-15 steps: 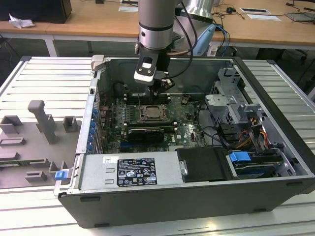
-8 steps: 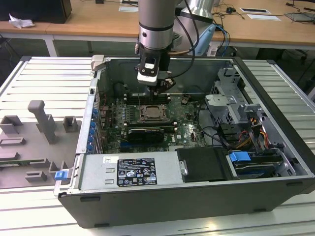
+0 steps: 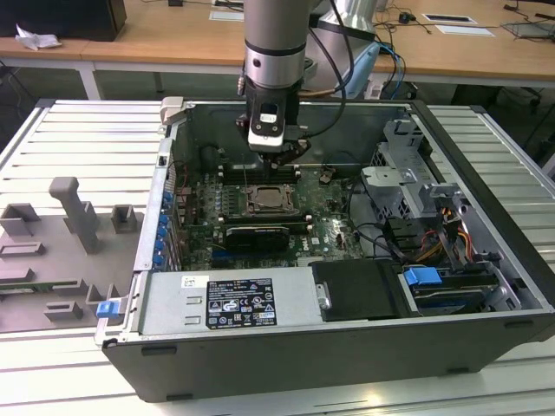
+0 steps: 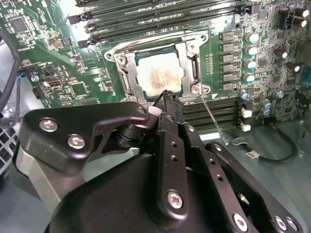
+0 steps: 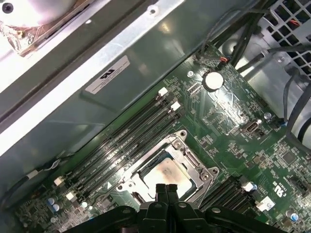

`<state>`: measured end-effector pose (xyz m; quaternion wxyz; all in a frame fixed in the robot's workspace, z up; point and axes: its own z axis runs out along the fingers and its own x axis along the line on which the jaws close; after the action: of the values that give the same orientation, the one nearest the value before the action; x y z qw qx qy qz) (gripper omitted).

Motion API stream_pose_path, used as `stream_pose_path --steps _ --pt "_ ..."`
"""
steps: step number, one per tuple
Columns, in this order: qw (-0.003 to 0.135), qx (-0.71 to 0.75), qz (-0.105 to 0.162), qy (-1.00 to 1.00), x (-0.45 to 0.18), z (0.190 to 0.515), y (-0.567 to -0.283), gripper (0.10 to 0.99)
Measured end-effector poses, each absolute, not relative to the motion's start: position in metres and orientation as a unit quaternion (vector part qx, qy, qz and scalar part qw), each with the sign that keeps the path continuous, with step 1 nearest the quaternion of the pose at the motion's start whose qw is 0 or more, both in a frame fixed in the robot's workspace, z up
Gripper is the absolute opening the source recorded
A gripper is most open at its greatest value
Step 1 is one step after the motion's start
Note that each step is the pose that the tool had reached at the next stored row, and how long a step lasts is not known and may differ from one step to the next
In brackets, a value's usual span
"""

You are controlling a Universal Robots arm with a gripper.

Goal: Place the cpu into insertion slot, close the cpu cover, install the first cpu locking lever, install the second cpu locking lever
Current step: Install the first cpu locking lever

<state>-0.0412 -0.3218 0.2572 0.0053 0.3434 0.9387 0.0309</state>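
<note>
Step in hand, by judgement: the first locking lever. Placing the chip and lowering the cover both look done.

The cpu point(image 4: 159, 77): seated flat in the insertion slot point(image 4: 197, 68). Small, square, pale silver-beige on top, with a brownish smudge across the middle, showing through the cover's window.

The cpu cover point(image 4: 185, 48): a thin silver frame lying level over the insertion slot and bearing on the chip's edges. No raised side to be seen in either wrist view.

The locking lever point(image 4: 212, 116): a thin wire rod slanting away from one corner of the insertion slot, apparently free rather than tucked under a catch. A second lever: cannot be made out.

The gripper point(image 5: 165, 187): fingers point(image 5: 159, 190) pressed right together, nothing held between them. Tips poised just over the edge of the insertion slot, close to the root of the wire. Touching it or not: cannot tell. In the exterior view the gripper point(image 3: 283, 163) hangs straight above the insertion slot, inside the lidless computer case point(image 3: 347, 373).

Demands of the lever work, as a judgement: a fine push down and sideways on a round, springy rod, and a firm tip contact against slipping. Also calls for keeping clear of the chip and of the memory slots point(image 4: 160, 14) beside the insertion slot.
</note>
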Motion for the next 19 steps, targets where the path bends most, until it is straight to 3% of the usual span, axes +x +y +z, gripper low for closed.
stream_pose_path --steps 19 --pt "0.002 0.250 0.031 0.968 -0.0412 0.2572 -0.3234 0.106"
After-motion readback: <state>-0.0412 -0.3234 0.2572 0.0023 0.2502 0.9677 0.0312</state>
